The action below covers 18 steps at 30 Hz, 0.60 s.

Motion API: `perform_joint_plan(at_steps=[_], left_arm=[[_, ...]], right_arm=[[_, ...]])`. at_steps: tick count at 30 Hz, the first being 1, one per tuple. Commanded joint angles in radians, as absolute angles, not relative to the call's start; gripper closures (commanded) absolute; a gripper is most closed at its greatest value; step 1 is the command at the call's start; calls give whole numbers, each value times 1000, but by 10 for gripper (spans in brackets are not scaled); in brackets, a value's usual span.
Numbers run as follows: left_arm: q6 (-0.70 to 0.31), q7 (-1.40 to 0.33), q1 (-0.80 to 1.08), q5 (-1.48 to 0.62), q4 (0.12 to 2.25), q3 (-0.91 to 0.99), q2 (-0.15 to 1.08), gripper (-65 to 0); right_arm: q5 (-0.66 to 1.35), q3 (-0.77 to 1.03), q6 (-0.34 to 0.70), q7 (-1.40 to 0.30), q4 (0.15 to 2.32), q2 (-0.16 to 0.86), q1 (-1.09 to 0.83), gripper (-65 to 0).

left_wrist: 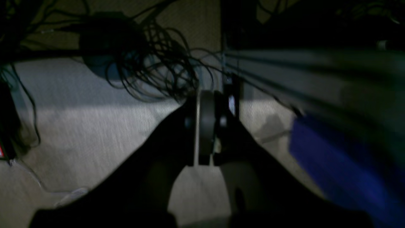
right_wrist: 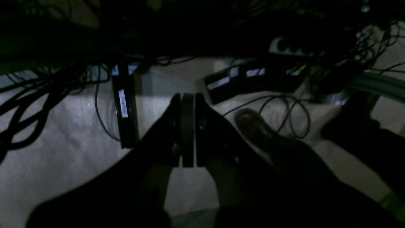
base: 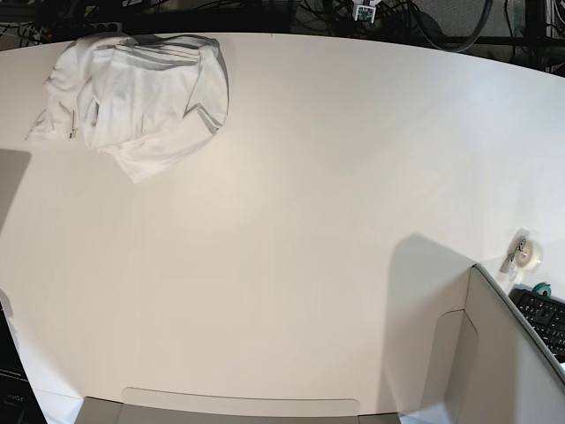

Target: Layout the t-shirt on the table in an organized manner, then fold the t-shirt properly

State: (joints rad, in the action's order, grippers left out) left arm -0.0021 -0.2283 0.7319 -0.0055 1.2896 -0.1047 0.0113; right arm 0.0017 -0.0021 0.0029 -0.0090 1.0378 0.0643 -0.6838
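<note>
Dim floor lies under both seemingly lowered closed grippers [left_wrist: 207,126] [right_wrist: 187,126].

The t-shirt [base: 146,93] at the far left is plain white with no print showing, the table [base: 300,230] under it is matte white, the tape roll [base: 527,255] at the right is whitish, and the keyboard [base: 546,320] beside it is black.
</note>
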Motion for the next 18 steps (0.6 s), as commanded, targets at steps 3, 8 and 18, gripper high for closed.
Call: perform_joint_plan(at_steps=[3, 8, 18], left_arm=[[-4, -265, 791, -4, 1392, -108, 12, -3], [-4, -302, 860, -4, 1521, -108, 15, -2], [-8, -487, 923, -226, 1833, -143, 176, -2]], right_arm=[[2, -2, -2, 2, 1116, 76, -751, 0], [2, -2, -2, 2, 1242, 79, -831, 0], [1, -4, -2, 2, 1480, 93, -954, 0]])
